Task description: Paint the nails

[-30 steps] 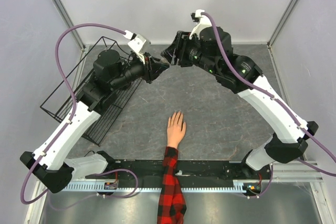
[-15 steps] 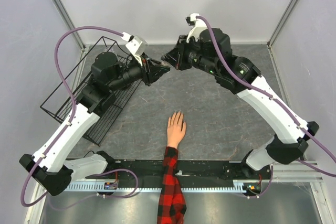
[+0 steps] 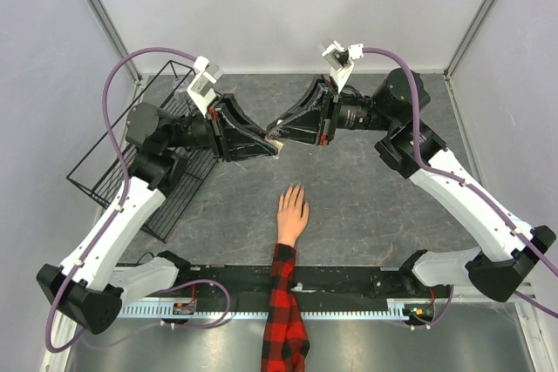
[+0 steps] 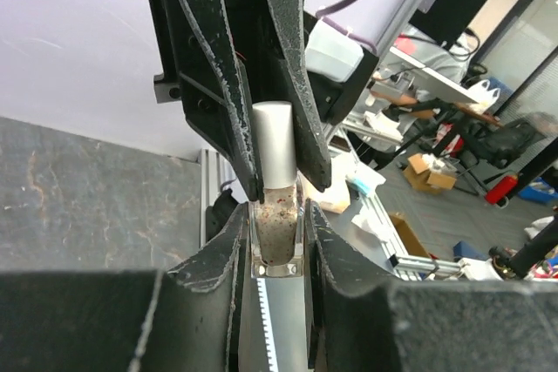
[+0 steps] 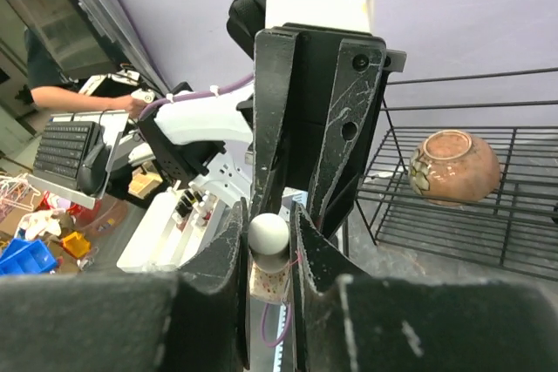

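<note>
The nails (image 3: 293, 189) are barely made out in the top view. They are skin-toned tips at the far end of the mannequin hand (image 3: 291, 213), which is laid flat on the desk (image 3: 366, 206) close to the middle of its near edge. Its plaid sleeve (image 3: 283, 302) is draped back over that edge. The hand's long axis is set from near edge to far edge, with the fingertips turned toward the far edge.

Beyond the fingertips, toward the middle of the desk and raised above it, the two tools are brought tip to tip. A small polish bottle (image 4: 277, 233) is clenched between the fingers of the left tool (image 3: 269, 149), and its silver cap (image 4: 272, 141) is clenched by the right tool (image 3: 279, 134). The bottle's long axis is held roughly from near edge to far edge. The step in hand is judged to be the freeing of the cap, which has not yet been parted from the glass.

The nails are found toward the near edge from both tools and lower down, about equally near to each. Whichever tool carries the brush would have to be brought back and down along the fingers' axis.

A wire rack (image 3: 113, 154) with a bowl (image 5: 453, 167) in it is placed by the left edge.
</note>
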{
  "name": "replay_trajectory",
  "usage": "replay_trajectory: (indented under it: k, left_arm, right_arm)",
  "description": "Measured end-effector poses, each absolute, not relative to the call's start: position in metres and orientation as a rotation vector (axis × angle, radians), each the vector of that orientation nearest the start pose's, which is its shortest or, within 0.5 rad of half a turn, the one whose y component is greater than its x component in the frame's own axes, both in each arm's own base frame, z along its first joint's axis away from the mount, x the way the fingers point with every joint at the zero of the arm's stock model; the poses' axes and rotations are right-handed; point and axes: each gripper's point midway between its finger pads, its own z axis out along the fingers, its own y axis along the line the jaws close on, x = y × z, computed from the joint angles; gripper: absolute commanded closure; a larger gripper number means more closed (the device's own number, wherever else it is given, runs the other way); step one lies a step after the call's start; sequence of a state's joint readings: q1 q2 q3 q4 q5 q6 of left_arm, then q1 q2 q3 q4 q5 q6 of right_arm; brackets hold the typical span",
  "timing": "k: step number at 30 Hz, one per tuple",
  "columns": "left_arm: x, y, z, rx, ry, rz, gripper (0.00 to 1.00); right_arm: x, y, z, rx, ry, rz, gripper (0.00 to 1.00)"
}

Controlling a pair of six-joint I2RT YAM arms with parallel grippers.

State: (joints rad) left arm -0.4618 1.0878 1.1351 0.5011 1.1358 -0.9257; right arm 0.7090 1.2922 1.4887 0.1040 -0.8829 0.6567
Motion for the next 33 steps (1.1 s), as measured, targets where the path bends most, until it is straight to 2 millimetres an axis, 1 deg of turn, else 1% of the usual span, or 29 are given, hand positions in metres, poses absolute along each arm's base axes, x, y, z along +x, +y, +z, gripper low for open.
replay_trajectory:
  k: [1, 2, 3, 4, 5, 6, 7, 8, 10, 12, 15, 16, 17, 18, 19, 20, 21, 22, 24, 25, 30, 33]
  left_arm:
    - [0.148, -0.267, 0.459, 0.915, 1.303, -1.695, 0.98]
    - [0.148, -0.267, 0.459, 0.917, 1.313, -1.682, 0.98]
    - [0.150, -0.267, 0.459, 0.914, 1.325, -1.662, 0.98]
    - [0.153, -0.268, 0.459, 0.912, 1.330, -1.634, 0.98]
    - [0.157, -0.268, 0.460, 0.912, 1.328, -1.599, 0.98]
    - [0.164, -0.268, 0.459, 0.901, 1.334, -1.557, 0.98]
    - [0.171, -0.269, 0.459, 0.888, 1.336, -1.516, 0.98]
    - [0.178, -0.269, 0.458, 0.872, 1.343, -1.474, 0.98]
    - [0.195, -0.268, 0.454, 0.835, 1.363, -1.383, 0.98]
    - [0.209, -0.265, 0.450, 0.802, 1.383, -1.293, 0.98]
    - [0.232, -0.260, 0.440, 0.745, 1.419, -1.156, 0.98]
    - [0.238, -0.258, 0.436, 0.730, 1.433, -1.119, 0.98]
    - [0.243, -0.257, 0.434, 0.718, 1.442, -1.091, 0.98]
    - [0.248, -0.256, 0.431, 0.706, 1.452, -1.060, 0.98]
    - [0.253, -0.255, 0.429, 0.696, 1.457, -1.034, 0.98]
    - [0.257, -0.255, 0.427, 0.687, 1.462, -1.013, 0.98]
    - [0.260, -0.255, 0.425, 0.680, 1.469, -0.997, 0.98]
    - [0.265, -0.254, 0.423, 0.669, 1.477, -0.976, 0.98]
    - [0.268, -0.254, 0.422, 0.657, 1.485, -0.961, 0.98]
    - [0.269, -0.253, 0.421, 0.651, 1.489, -0.955, 0.98]
    - [0.270, -0.252, 0.420, 0.642, 1.494, -0.947, 0.98]
    - [0.269, -0.253, 0.420, 0.640, 1.497, -0.952, 0.98]
  right_arm:
    - [0.161, 0.339, 0.491, -0.911, 1.326, 1.655, 0.97]
    - [0.161, 0.340, 0.491, -0.912, 1.331, 1.651, 0.65]
    - [0.163, 0.340, 0.491, -0.909, 1.333, 1.639, 0.52]
    - [0.165, 0.339, 0.491, -0.901, 1.341, 1.625, 0.42]
    - [0.166, 0.339, 0.492, -0.883, 1.368, 1.618, 0.27]
    - [0.169, 0.339, 0.493, -0.864, 1.387, 1.601, 0.20]
    - [0.171, 0.338, 0.496, -0.845, 1.401, 1.583, 0.14]
    - [0.177, 0.337, 0.497, -0.812, 1.426, 1.550, 0.08]
    - [0.192, 0.336, 0.498, -0.725, 1.488, 1.473, 0.06]
    - [0.213, 0.332, 0.495, -0.609, 1.569, 1.374, 0.05]
    - [0.248, 0.325, 0.486, -0.434, 1.685, 1.216, 0.12]
    - [0.259, 0.324, 0.483, -0.386, 1.713, 1.166, 0.19]
    - [0.266, 0.324, 0.477, -0.352, 1.745, 1.123, 0.25]
    - [0.271, 0.324, 0.474, -0.329, 1.767, 1.092, 0.27]
    - [0.275, 0.326, 0.470, -0.307, 1.789, 1.060, 0.33]
    - [0.278, 0.329, 0.466, -0.292, 1.810, 1.036, 0.34]
    - [0.281, 0.332, 0.463, -0.280, 1.827, 1.015, 0.40]
    - [0.283, 0.336, 0.460, -0.266, 1.848, 0.991, 0.49]
    - [0.285, 0.338, 0.456, -0.265, 1.865, 0.961, 0.58]
    - [0.285, 0.339, 0.455, -0.260, 1.868, 0.952, 0.65]
    - [0.285, 0.338, 0.449, -0.252, 1.890, 0.919, 0.76]
    - [0.284, 0.339, 0.448, -0.256, 1.895, 0.919, 0.94]
